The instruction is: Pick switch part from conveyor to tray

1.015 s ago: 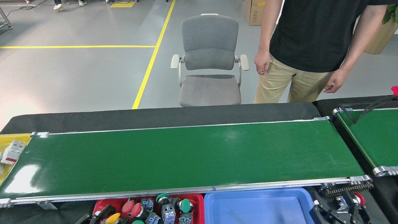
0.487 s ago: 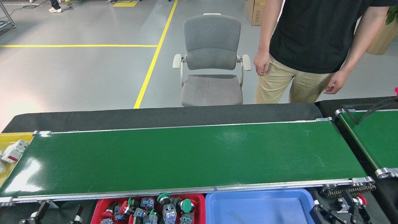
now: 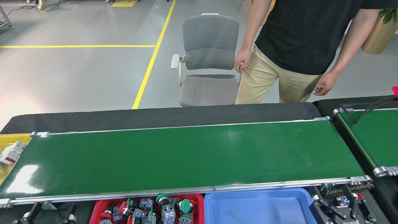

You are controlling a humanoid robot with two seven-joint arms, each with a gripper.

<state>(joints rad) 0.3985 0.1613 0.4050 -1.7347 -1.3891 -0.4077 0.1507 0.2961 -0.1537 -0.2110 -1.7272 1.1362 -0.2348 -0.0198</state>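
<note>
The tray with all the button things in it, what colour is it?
Red. The tray sits at the bottom of the head view, left of the blue tray.

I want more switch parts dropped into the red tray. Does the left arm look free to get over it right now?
Probably yes. The left gripper sits low just left of the red tray, with nothing between them. The tray is open-topped, already holding switch parts, and only the conveyor rail borders its far side.

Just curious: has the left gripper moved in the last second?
Yes. The left gripper went left, from over the red tray to beside its left end.
</note>
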